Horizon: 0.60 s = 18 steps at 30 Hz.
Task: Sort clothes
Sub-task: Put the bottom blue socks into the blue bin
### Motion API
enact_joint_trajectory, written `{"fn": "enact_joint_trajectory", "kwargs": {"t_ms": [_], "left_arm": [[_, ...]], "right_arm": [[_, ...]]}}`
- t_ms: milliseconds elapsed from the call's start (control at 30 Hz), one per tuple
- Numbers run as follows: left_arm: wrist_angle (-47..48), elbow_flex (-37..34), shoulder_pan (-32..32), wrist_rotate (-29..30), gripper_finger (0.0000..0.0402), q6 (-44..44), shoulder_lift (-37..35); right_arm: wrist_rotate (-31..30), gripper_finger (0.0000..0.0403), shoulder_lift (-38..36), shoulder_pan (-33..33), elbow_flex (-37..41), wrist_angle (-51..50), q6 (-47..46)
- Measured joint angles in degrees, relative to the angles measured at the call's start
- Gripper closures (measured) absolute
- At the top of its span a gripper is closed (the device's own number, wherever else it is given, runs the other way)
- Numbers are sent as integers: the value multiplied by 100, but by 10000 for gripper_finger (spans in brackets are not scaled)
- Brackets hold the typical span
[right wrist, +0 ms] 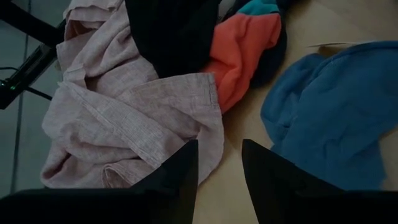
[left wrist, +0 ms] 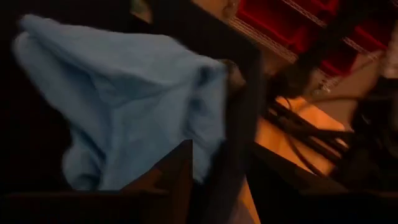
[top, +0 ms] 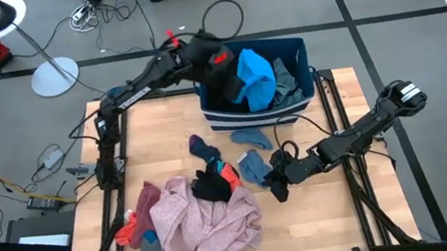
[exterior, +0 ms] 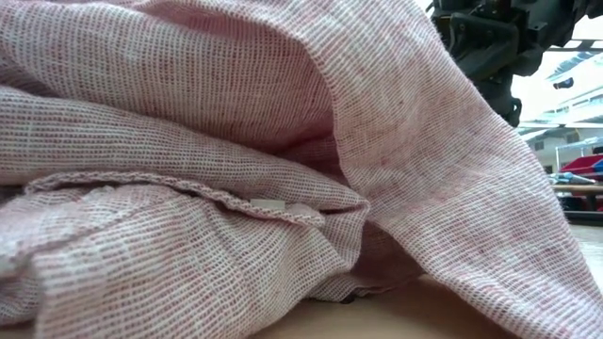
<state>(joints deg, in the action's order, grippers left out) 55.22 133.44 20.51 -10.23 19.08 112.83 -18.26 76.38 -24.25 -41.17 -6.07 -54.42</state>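
The clothes lie in two groups. In the dark blue bin (top: 295, 50) are a bright blue garment (top: 254, 78) and a teal-grey one (top: 288, 80). My left gripper (top: 218, 62) hangs open above the bin's left part, over the bright blue garment (left wrist: 124, 106). On the table lie a pink garment (top: 204, 216), a black one (top: 211, 186), a red-orange one (top: 229, 174) and blue socks (top: 254, 168). My right gripper (top: 279, 185) stands partly open just right of them, the bare table between its fingers (right wrist: 221, 162).
A dark sock (top: 203, 149) and a blue sock (top: 250, 138) lie in front of the bin. Red and grey pieces (top: 139, 232) lie at the table's near left corner. The pink garment (exterior: 236, 169) fills the low view. Bare wood shows at the table's far left and near right.
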Motion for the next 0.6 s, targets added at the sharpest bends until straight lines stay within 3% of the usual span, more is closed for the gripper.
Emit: {"fn": "enact_joint_trajectory", "kwargs": {"t_ms": [367, 600], "left_arm": [[1706, -24, -1277, 139, 254, -1497, -496], [1249, -907, -2205, 656, 254, -1600, -639]], "right_arm": [[37, 277, 0, 0, 2, 305, -76], [44, 277, -1, 52, 2, 754, -88]]}}
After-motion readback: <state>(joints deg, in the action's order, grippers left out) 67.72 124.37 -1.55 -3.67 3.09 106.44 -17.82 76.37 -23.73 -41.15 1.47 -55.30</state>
